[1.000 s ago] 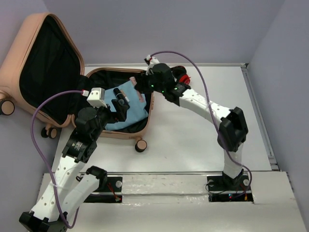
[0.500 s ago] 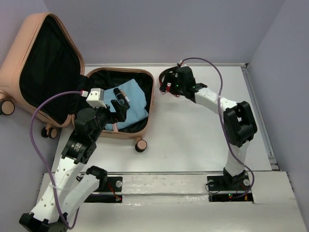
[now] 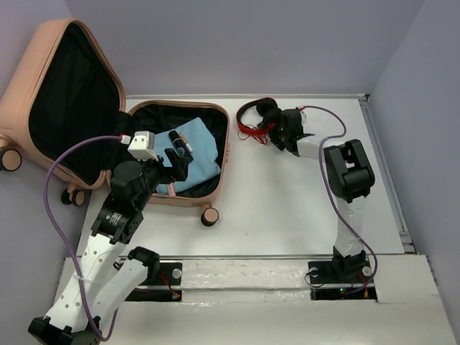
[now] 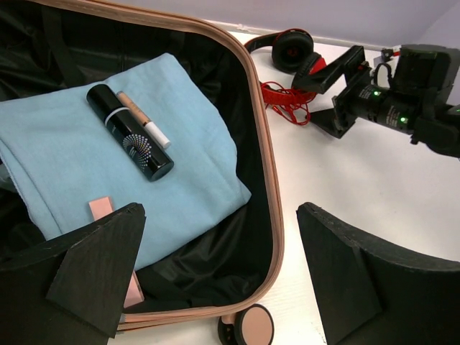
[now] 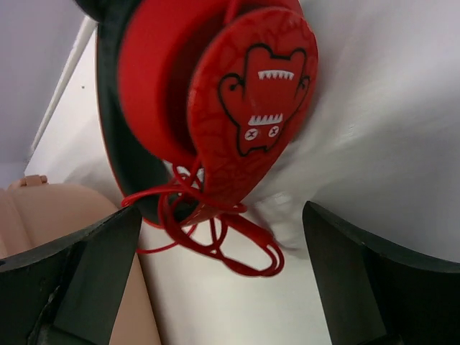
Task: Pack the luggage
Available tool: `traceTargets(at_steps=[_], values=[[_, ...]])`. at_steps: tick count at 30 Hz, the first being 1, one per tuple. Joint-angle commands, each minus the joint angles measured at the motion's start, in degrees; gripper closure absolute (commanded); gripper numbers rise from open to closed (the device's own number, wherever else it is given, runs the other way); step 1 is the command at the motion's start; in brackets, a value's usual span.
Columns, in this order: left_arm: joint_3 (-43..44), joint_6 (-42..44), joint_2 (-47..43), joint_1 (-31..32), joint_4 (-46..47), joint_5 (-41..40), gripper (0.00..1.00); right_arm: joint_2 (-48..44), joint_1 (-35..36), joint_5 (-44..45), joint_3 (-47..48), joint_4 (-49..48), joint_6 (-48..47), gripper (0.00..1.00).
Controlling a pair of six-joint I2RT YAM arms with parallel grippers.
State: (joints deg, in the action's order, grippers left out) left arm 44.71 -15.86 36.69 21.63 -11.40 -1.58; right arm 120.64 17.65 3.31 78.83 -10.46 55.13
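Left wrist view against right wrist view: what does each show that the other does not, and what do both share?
Only left wrist: the lined inside of the luggage, with a folded blue cloth, a black tube and a thin stick on it, and the open right end effector seen from outside. Only right wrist: the monster face printed on the ear cup. Both: the red headphones with their tangled red cable on the white table, and some of the luggage's peach shell.
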Motion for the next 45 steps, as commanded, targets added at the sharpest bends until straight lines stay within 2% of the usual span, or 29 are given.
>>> traceTargets(at_steps=[1,5,8,9,10,12,15,19,22,24,29,34,37,38,42,44,45], values=[[-0.1,0.8,0.0,-0.3,2.8,0.2,0.01,4.2,0.5,-0.8,3.0,-8.0,9.8,0.00],[-0.1,0.8,0.1,-0.4,2.9,0.4,0.01,7.3,0.5,0.0,3.4,-10.5,13.8,0.09],[-0.1,0.9,0.4,-0.3,2.8,0.3,0.01,9.1,0.5,0.9,3.2,-13.4,15.5,0.43],[-0.1,0.9,0.4,-0.3,2.9,0.3,0.01,9.4,0.5,0.7,3.2,-14.7,15.7,0.69],[-0.1,0.9,0.6,-0.4,2.8,0.3,0.01,9.6,0.5,0.4,2.9,-15.7,15.1,0.80],[-0.1,0.9,0.8,-0.4,2.9,0.1,0.01,8.1,0.5,0.1,0.3,-18.9,14.4,0.93],[-0.1,0.9,1.2,-0.6,2.8,0.0,0.01,2.8,0.5,-0.5,-5.2,-24.1,11.9,0.93],[0.0,0.7,1.5,-1.1,2.8,-0.1,0.01,-8.2,0.5,-1.5,-9.6,-24.6,5.1,0.93],[0.0,0.5,1.0,-1.9,3.3,-0.2,0.01,-16.6,0.5,-4.9,-12.0,-24.1,3.7,0.93],[-0.1,0.4,0.8,-2.5,3.5,-0.3,0.01,-21.1,0.5,-5.9,-12.1,-21.3,2.9,0.93],[0.8,0.0,0.2,-3.4,2.4,-3.9,0.01,-23.8,6.7,-7.5,-6.0,-15.6,-0.2,0.93],[2.0,-2.2,-3.4,-3.5,0.6,-10.2,0.01,-17.4,14.5,-9.5,5.6,-14.1,0.1,0.93],[3.1,-2.2,-4.8,-3.5,-2.7,-14.8,0.01,-9.9,20.6,-10.1,15.1,-12.7,-0.3,0.93],[3.5,-2.2,-5.0,-3.5,-3.9,-16.0,0.01,-9.9,20.7,-10.2,15.1,-12.4,-0.5,0.93],[5.3,-5.9,-7.4,-3.6,-9.4,-21.6,0.01,0.4,26.1,-11.9,27.0,-6.0,-4.6,0.93],[5.4,-7.8,-12.3,-3.6,-11.0,-23.6,0.01,4.8,27.3,-14.0,33.1,2.5,-8.6,0.88],[6.3,-8.4,-13.5,-3.6,-12.3,-27.2,0.01,9.2,28.0,-14.9,39.8,5.3,-10.6,0.75]])
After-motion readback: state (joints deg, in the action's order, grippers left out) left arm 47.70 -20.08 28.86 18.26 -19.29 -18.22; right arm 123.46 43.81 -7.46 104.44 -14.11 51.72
